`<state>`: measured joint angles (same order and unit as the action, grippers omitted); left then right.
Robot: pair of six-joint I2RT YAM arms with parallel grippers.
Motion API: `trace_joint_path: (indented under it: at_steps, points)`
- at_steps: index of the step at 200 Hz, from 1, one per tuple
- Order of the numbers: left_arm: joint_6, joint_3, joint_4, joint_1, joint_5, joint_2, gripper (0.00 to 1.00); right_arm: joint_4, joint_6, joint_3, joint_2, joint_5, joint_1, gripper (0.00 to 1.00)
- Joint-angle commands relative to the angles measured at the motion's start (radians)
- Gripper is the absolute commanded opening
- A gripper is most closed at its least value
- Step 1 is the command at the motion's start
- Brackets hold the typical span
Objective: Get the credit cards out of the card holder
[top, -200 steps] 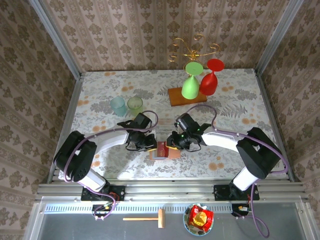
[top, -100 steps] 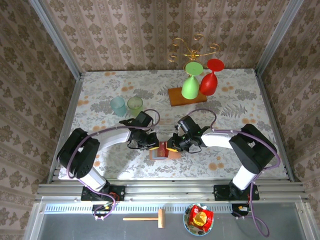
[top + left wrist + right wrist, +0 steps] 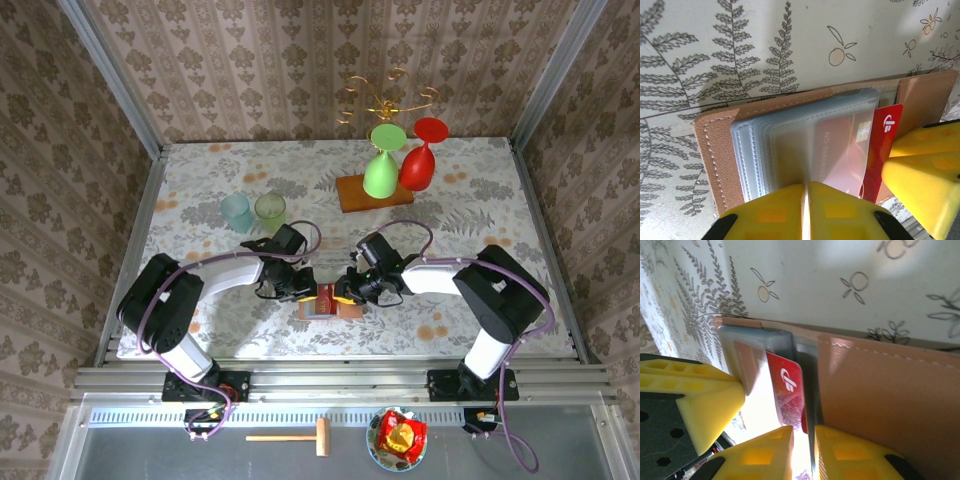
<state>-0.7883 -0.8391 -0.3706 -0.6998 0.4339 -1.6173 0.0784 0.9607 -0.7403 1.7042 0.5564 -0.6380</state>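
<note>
Stitched brown leather card holder (image 3: 347, 309) lies open on the floral surface (image 3: 460, 200), its clear plastic sleeves fanned. The left tool (image 3: 805, 200), reaching low from the holder's left, pinches those sleeves, nearly closed. Opposite, the right tool (image 3: 803, 440) stands part open around the edge of a glossy red credit card (image 3: 787, 390) partly out of its sleeve, its lower end hidden.

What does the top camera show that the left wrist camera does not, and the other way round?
Top camera, not the wrist: green goblet and red goblet on a wooden board, blue cup, green cup. Left wrist, not the top: clear plastic sleeves inside the card holder, and the white logo on the red card sticking out of them. Both: card holder, red card, left gripper closed and right gripper part open at them.
</note>
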Motion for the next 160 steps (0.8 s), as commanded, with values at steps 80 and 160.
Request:
trace_joint_path:
  at_steps: [80, 160]
  points:
    - [0.022, 0.031, -0.049, -0.002, -0.029, -0.025, 0.11, 0.133, 0.065, 0.061, 0.028, 0.054, 0.016, 0.11]
    - [0.021, 0.046, -0.051, 0.007, -0.034, 0.0, 0.11, 0.099, 0.038, 0.135, -0.081, 0.021, 0.056, 0.04]
